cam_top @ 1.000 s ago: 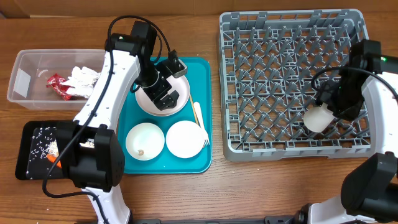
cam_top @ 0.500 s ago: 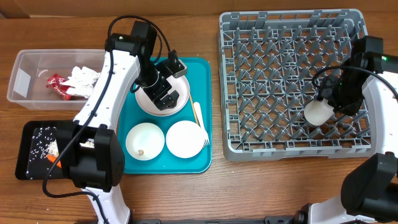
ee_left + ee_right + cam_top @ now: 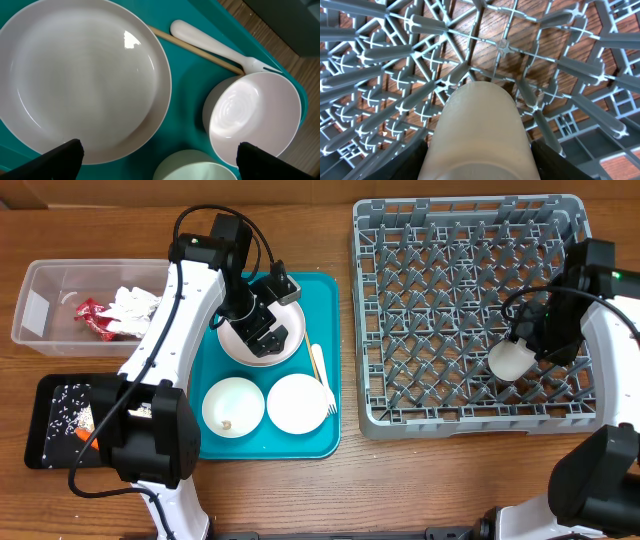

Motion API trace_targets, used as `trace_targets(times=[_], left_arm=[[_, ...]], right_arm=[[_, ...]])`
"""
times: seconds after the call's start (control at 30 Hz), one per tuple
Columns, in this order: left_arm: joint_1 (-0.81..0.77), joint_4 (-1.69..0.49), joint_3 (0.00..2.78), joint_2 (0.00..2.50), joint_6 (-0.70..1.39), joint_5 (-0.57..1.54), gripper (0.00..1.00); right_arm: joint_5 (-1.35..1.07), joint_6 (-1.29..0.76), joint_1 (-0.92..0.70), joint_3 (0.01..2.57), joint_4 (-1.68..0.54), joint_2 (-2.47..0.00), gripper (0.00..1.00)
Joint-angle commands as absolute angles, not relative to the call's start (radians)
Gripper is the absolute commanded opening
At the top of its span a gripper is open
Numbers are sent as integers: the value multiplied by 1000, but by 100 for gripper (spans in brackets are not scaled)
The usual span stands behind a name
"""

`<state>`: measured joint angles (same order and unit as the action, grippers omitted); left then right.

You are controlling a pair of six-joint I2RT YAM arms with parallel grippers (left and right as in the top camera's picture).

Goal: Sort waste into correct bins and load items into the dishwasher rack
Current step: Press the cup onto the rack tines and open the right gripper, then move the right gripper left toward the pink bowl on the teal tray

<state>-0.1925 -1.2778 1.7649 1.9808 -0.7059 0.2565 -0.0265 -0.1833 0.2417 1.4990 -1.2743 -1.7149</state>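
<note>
1. The left claw (image 3: 160, 160) is held wide apart just above the large white plate (image 3: 80, 80) on the teal tray (image 3: 325, 300).
2. The right claw (image 3: 480, 162) is clamped on the small white cup (image 3: 480, 120), held among the pegs by the right edge of the dishwasher rack (image 3: 450, 280).
3. The white plastic fork (image 3: 210, 42) and the thin wooden stick (image 3: 200, 52) are laid side by side next to the plate.

No text, brand or number is readable; the white label (image 3: 36, 311) on the clear tub (image 3: 22, 332) looks blank.
</note>
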Motion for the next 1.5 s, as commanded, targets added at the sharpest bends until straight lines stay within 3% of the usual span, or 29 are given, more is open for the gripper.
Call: trace_targets(times=[0.0, 0.2, 0.23, 0.27, 0.3, 0.53, 0.97, 1.23, 1.47], left_arm=[[-190, -1277, 1775, 1980, -710, 254, 100], [-190, -1277, 1775, 1980, -710, 254, 100], [-190, -1277, 1775, 1980, -710, 254, 100], [-190, -1277, 1775, 1980, -710, 254, 100], [-190, -1277, 1775, 1980, -710, 254, 100], [-190, -1277, 1775, 1980, -710, 254, 100], [-190, -1277, 1775, 1980, -710, 254, 100], [-190, -1277, 1775, 1980, -710, 254, 100], [-190, -1277, 1775, 1980, -710, 254, 100]], right_arm=[[-31, -182, 241, 1480, -1249, -1715, 5], [-31, -182, 241, 1480, -1247, -1715, 6], [-31, -182, 241, 1480, -1250, -1715, 16], [-31, -182, 241, 1480, -1258, -1715, 32], [-31, -182, 241, 1480, -1262, -1715, 38], [-32, -182, 241, 1480, -1270, -1715, 66], [-32, -182, 241, 1480, -1277, -1715, 70], [-31, -181, 241, 1480, -1285, -1715, 82], [-40, -181, 241, 1485, -1285, -1715, 76]])
